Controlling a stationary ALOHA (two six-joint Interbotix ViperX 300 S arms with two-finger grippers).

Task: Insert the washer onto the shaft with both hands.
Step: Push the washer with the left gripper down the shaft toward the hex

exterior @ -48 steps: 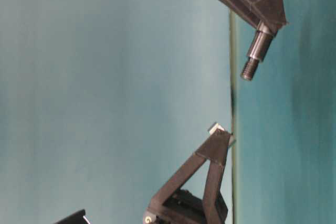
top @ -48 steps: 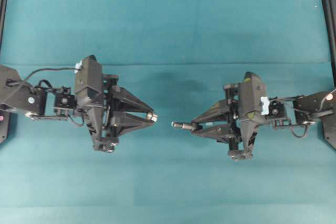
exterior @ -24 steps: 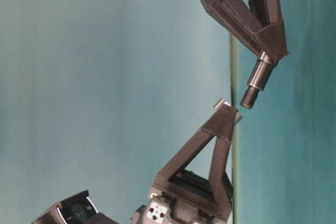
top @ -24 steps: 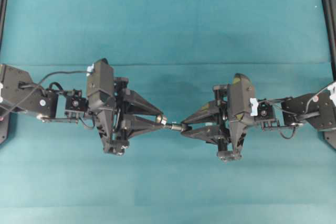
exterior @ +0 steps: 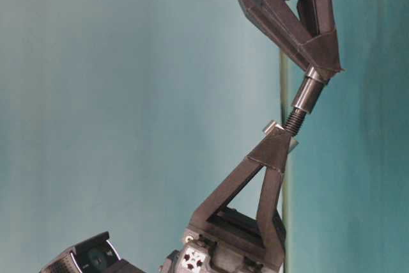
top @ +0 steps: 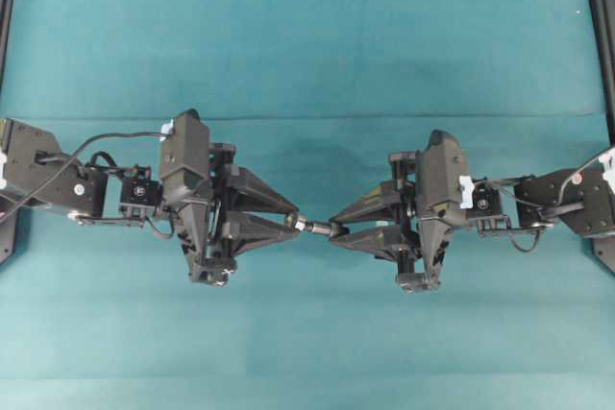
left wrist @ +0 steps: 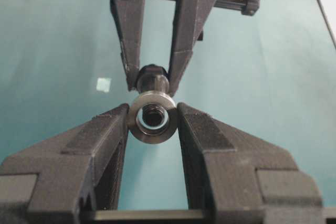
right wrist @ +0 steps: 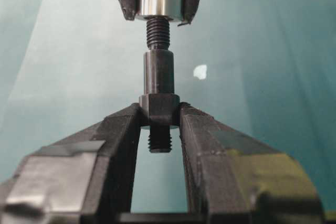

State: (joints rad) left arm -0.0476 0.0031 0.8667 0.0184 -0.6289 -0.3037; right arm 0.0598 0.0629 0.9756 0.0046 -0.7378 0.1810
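My left gripper (top: 296, 224) is shut on the washer (left wrist: 152, 117), a silvery ring held edge-on between the fingertips. My right gripper (top: 333, 229) is shut on the shaft (right wrist: 158, 72), a dark stepped rod gripped at its wide collar. Both are held above the teal table, tip to tip at the middle. The shaft's threaded tip sits inside the washer's hole, seen in the left wrist view and in the right wrist view at the washer (right wrist: 158, 4). In the table-level view the shaft (exterior: 301, 99) meets the left gripper (exterior: 280, 133) at its tip.
A tiny pale chip (left wrist: 103, 84) lies on the teal cloth (top: 307, 45) below the grippers; it also shows in the right wrist view (right wrist: 200, 71). Black frame rails run along the table's left edge (top: 5, 7) and right edge (top: 603, 16).
Both arms have moved inward from about a hand's gap apart. The shaft's threaded tip has gone from clear of the washer to inside its hole.
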